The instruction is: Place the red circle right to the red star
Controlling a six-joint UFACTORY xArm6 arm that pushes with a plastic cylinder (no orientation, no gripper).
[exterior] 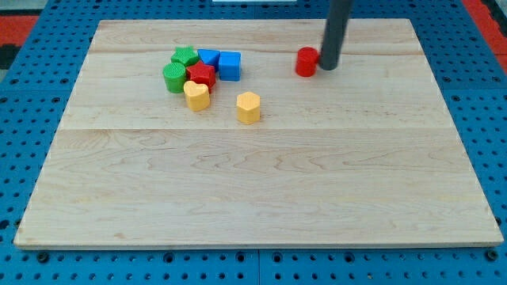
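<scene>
The red circle (306,62) lies near the top of the wooden board (253,182), right of the centre. My tip (328,68) stands right against its right side. The red star (201,75) sits in a cluster of blocks at the upper left, well to the left of the red circle. The rod rises out of the view's top.
Around the red star are a green star (184,56), a green circle (174,77), two blue blocks (209,58) (230,65) and a yellow heart (196,95). A yellow hexagon (248,108) lies alone to the lower right of the cluster.
</scene>
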